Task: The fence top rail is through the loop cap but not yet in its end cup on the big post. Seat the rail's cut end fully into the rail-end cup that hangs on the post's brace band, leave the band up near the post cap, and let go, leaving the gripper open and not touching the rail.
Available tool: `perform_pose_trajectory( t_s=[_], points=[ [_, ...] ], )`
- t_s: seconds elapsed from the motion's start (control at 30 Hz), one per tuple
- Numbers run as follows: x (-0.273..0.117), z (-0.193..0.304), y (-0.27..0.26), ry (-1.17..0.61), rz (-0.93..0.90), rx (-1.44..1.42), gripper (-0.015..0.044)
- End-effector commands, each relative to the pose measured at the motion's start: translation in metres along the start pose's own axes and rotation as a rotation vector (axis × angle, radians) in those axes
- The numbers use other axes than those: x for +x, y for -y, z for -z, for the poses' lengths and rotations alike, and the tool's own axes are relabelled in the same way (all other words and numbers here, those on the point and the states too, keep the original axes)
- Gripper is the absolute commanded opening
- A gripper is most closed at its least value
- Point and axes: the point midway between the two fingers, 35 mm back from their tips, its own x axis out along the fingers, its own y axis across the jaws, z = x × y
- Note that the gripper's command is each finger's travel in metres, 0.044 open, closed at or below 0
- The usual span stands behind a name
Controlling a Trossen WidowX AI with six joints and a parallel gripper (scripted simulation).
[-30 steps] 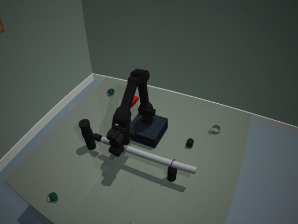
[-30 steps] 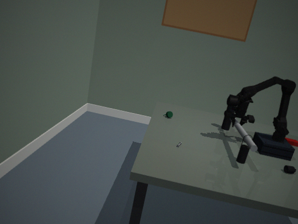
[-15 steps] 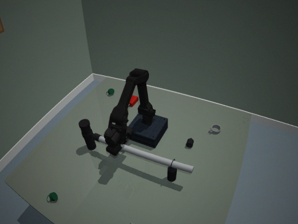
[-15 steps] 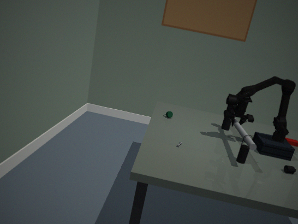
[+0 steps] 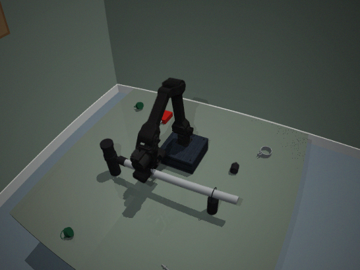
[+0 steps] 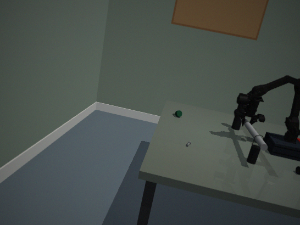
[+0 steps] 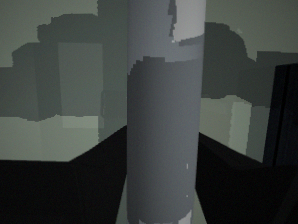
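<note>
The white rail point(image 5: 184, 183) point(image 6: 252, 131) point(image 7: 165, 100) runs above the table through the wire loop point(image 5: 215, 188) on the small black post point(image 5: 212, 206) point(image 6: 253, 155), its far end sticking out past the loop. Its other end is at the mouth of the black end cup point(image 5: 121, 160) beside the big black post point(image 5: 114, 166) point(image 6: 235, 124). How deep it sits in the cup cannot be told. The cup is below the post's cap point(image 5: 106, 143). My gripper point(image 5: 147, 170) point(image 7: 157, 132) is shut on the rail near the cup; in the wrist view its fingers flank the rail.
The dark arm base point(image 5: 189, 153) stands behind the rail, with a red block point(image 5: 167, 116) beyond it. A black fitting point(image 5: 234, 168) and a grey ring clamp point(image 5: 266, 151) lie right. Green caps point(image 5: 139, 105) point(image 5: 68, 232) lie left. A small metal piece point(image 6: 188, 144) lies near the front.
</note>
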Motion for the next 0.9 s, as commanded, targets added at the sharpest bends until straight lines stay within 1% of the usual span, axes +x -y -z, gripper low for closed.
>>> perform_pose_trajectory(
  t_s=[0.0,0.87],
  points=[
    [-0.0001,0.0000,0.0000,0.000,0.000,0.000,0.0000],
    [-0.0033,-0.0032,-0.0019,0.011,-0.002,-0.005,0.0000]
  ],
)
